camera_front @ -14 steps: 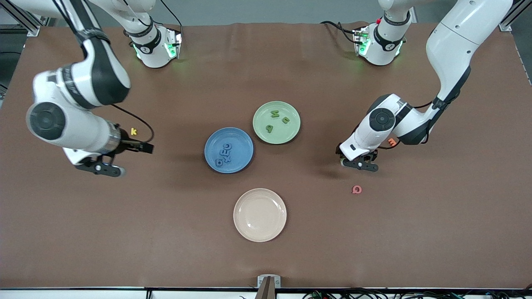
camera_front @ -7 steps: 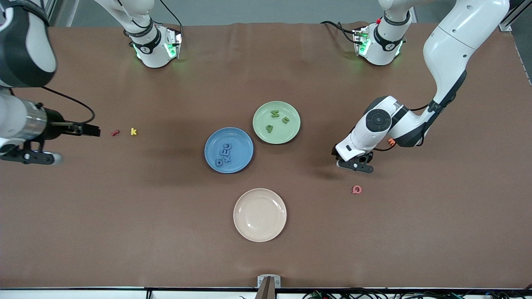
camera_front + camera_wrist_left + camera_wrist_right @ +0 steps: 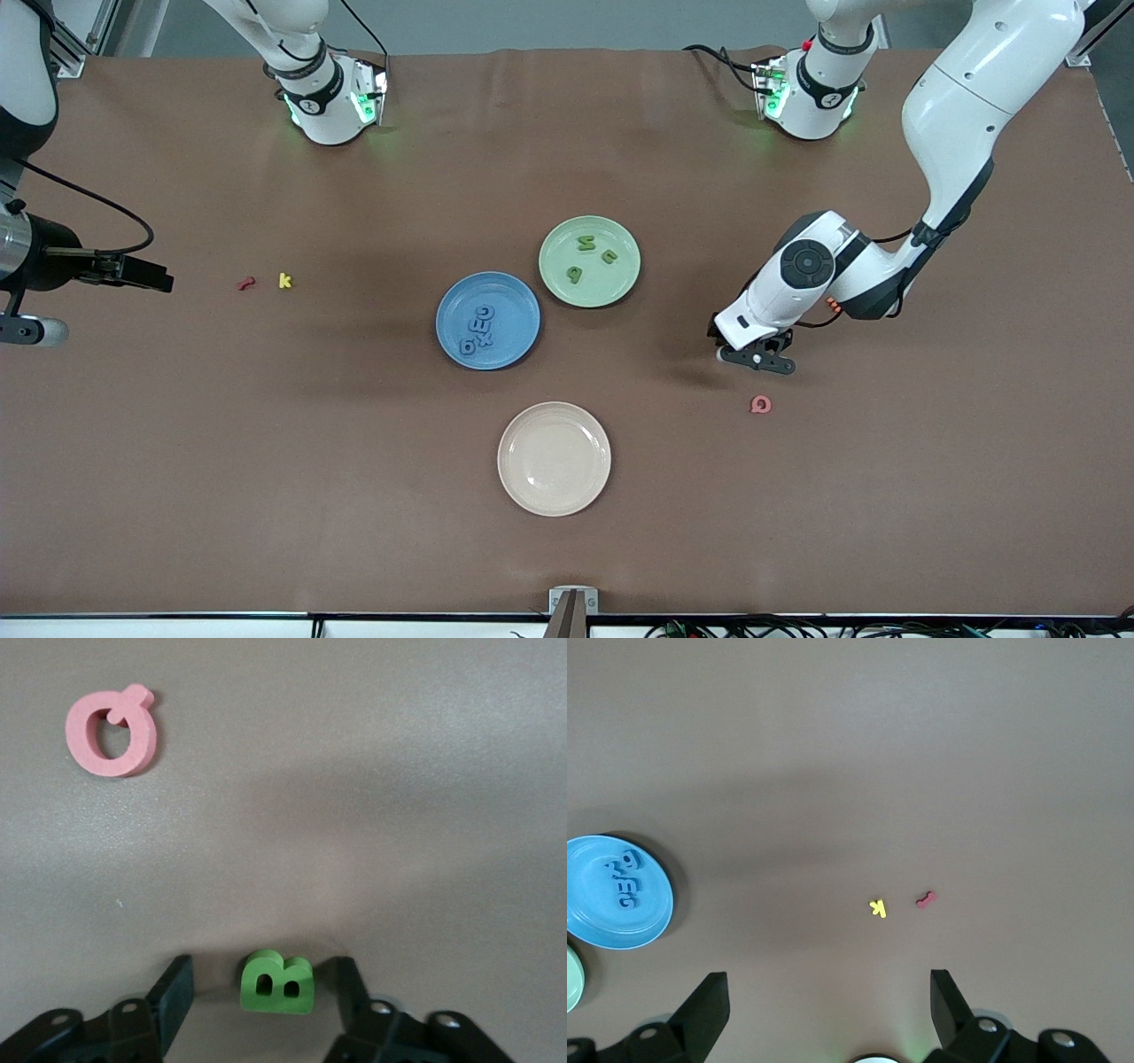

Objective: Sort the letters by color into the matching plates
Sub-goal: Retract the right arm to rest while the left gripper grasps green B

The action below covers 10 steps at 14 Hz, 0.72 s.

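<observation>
The blue plate [image 3: 512, 295] holds several blue letters [image 3: 479, 330]. The pale green plate [image 3: 620, 279] holds three green letters [image 3: 586, 242]. A green letter B [image 3: 277, 981] lies on the table between the fingers of my left gripper [image 3: 261, 970], with a gap on each side; the gripper is open. In the front view the left gripper [image 3: 755, 355] is low over the table toward the left arm's end, and it hides the B. My right gripper [image 3: 31, 330] is open and empty, up in the air at the right arm's end; its wrist view [image 3: 827, 979] shows the fingers spread wide.
A pink Q [image 3: 760, 405] lies nearer the front camera than the left gripper. An orange piece [image 3: 833, 303] is partly hidden by the left arm. A yellow k [image 3: 284, 281] and a red piece [image 3: 245, 283] lie toward the right arm's end. A cream plate [image 3: 554, 458] sits near the front.
My right arm has swung away toward its end of the table, uncovering the red piece. My left gripper has shifted slightly toward the plates.
</observation>
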Available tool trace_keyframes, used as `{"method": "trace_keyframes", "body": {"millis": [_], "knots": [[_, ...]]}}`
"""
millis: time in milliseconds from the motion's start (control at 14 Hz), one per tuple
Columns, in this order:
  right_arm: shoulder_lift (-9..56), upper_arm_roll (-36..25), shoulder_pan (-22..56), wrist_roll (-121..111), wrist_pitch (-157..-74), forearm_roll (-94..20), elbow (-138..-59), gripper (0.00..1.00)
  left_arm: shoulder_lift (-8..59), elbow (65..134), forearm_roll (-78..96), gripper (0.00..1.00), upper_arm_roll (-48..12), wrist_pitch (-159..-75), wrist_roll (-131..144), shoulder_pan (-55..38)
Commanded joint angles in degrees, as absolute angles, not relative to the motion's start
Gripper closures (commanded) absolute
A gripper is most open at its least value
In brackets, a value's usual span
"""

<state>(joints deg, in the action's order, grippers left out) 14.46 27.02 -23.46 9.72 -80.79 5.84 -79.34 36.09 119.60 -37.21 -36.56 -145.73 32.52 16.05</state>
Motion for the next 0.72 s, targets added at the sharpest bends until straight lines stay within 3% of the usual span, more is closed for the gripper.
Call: {"method": "trace_keyframes", "body": {"millis": [0,215,644], "knots": [[15.0,27.8,-22.1,10.2,-78.2,6.9,-78.4,0.00,36.7,118.9,-38.8,0.45,-36.7,-146.0,32.9,16.0],[14.1,27.9,-22.4,10.3,-76.5,6.3,-78.5,0.00,36.7,118.9,-38.8,0.60,-36.7,-146.0,33.0,16.0],[7.2,27.4,-24.8,9.3,-74.8,1.3,-81.6,0.00,36.6,118.8,-38.8,0.80,-36.7,-145.6,35.9,16.0]]}}
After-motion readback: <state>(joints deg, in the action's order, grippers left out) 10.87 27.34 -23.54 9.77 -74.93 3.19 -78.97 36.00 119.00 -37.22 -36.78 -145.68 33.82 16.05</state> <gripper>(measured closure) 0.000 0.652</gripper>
